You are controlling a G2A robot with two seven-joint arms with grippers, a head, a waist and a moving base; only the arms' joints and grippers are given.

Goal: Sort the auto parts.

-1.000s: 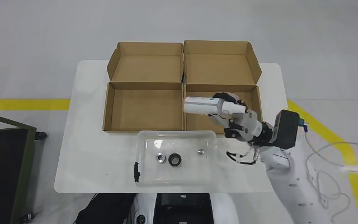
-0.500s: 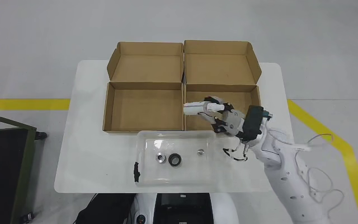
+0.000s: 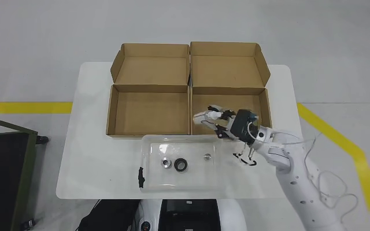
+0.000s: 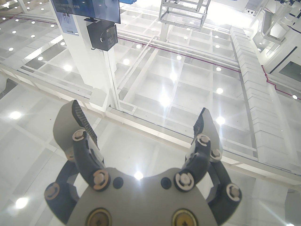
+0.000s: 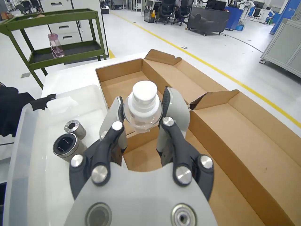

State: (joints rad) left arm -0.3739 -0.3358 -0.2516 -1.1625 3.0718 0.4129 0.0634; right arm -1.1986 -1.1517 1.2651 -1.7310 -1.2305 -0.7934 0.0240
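gripping 1 bottle (image 5: 143, 104) | 2 boxes (image 3: 149, 112) (image 3: 254, 104) | 3 parts (image 3: 166, 163) (image 3: 181, 164) (image 3: 207, 155) in 1 bin (image 3: 151, 179)

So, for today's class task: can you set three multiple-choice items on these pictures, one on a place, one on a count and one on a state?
1. The white cylindrical part held in the right claw is: A on the floor; B above the right-hand brown cardboard box; C on a chair.
2. How many metal parts lie in the clear plastic tray? A one; B three; C six.
3. The left claw is: A shut on a ring; B shut on nothing; C open and empty.

Answers:
1 B: the top view shows it over that box's left side.
2 B: two cylinders and one smaller piece show.
3 C: its fingers stand wide apart, with only ceiling between them.
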